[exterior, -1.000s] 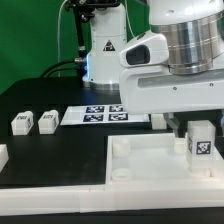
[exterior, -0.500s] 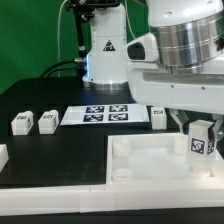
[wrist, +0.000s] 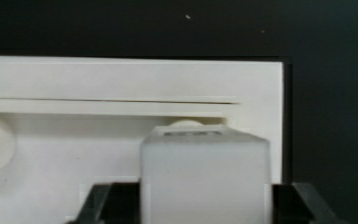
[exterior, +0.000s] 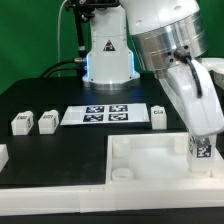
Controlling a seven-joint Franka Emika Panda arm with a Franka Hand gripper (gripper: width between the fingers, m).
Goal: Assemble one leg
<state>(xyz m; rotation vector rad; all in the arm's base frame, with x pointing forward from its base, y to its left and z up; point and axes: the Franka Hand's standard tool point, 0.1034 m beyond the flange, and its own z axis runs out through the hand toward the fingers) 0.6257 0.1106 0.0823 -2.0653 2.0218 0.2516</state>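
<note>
My gripper (exterior: 199, 134) is shut on a leg (exterior: 201, 153), a small white post with a black-and-white tag facing the camera. It holds the leg upright over the near right corner of the large white panel (exterior: 150, 160), and the arm leans over to the exterior view's right. In the wrist view the leg (wrist: 206, 170) fills the space between the two dark fingers (wrist: 115, 205), above the panel (wrist: 105, 115). A round socket (wrist: 190, 125) peeks out just beyond the leg's end. Whether the leg touches the panel is hidden.
Two loose legs (exterior: 21, 123) (exterior: 47, 122) lie at the exterior view's left, and another (exterior: 159, 117) lies beside the marker board (exterior: 105, 114). A white part (exterior: 2, 155) shows at the left edge. The robot base (exterior: 108, 55) stands behind.
The wrist has swung and tilted towards the exterior view's right, uncovering the marker board and the leg beside it. The held leg has stayed over the panel's right corner, slightly lower.
</note>
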